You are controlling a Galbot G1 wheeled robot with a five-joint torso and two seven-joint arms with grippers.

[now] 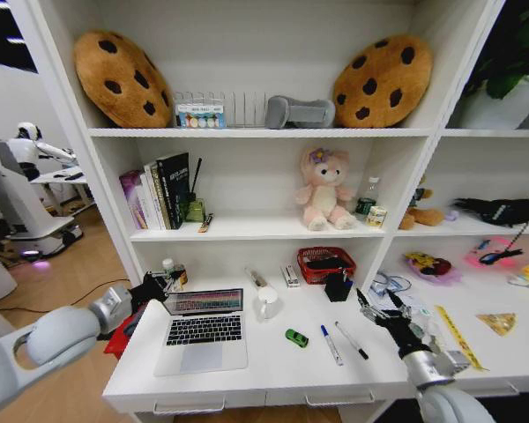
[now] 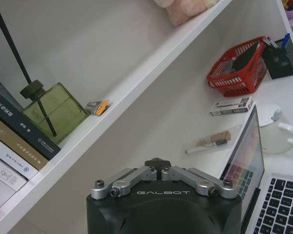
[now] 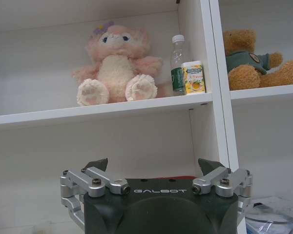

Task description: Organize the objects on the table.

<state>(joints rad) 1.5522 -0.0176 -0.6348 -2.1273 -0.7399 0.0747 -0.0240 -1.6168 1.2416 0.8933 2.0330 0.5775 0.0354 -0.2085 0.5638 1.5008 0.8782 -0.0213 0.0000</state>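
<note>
Sitting open on the table point(image 1: 264, 374), the silver laptop point(image 1: 201, 330) is showing a colourful screen; green car point(image 1: 296, 337) and two pens point(image 1: 331, 345) beside it. Right gripper point(image 1: 383, 313) jaws apart, left gripper point(image 1: 159, 284) jaws together.

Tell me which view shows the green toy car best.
The head view: the green toy car sits in full on the white desk, between the laptop and the two marker pens. The left wrist view catches the laptop, not the car; the right wrist view faces the shelves.
</note>
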